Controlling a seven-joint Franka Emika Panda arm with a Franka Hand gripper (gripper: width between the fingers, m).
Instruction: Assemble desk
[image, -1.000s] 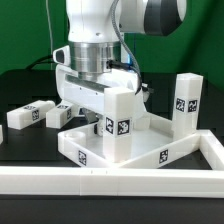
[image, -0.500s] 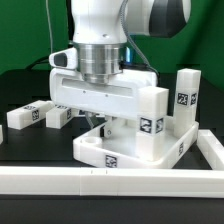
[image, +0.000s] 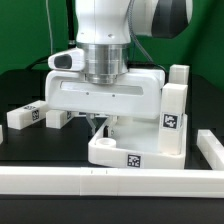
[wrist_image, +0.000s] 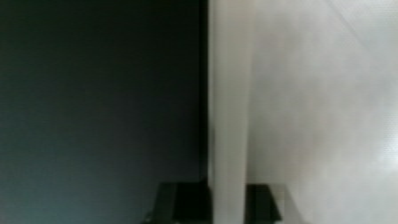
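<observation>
The white desk tabletop (image: 128, 155) lies low by the front rail, rim up, with one white tagged leg (image: 171, 118) standing in its corner at the exterior view's right. My gripper (image: 98, 123) reaches down inside it and is shut on its raised rim. In the wrist view the rim (wrist_image: 226, 110) runs as a white wall between my two dark fingers, with the gripper (wrist_image: 222, 205) closed on it. Two loose tagged legs (image: 22, 117) (image: 57, 115) lie on the black table at the left. Another leg (image: 179, 73) stands behind the fitted one, mostly hidden.
The long white border rail (image: 90, 182) runs along the front and turns up at the right (image: 212, 148). The arm's wide white hand (image: 105, 93) hides the far edge of the tabletop.
The tabletop has turned in my grip. Its corner with the fitted leg swung toward the exterior view's right, now covering the standing leg behind it. The hand turned with it.
</observation>
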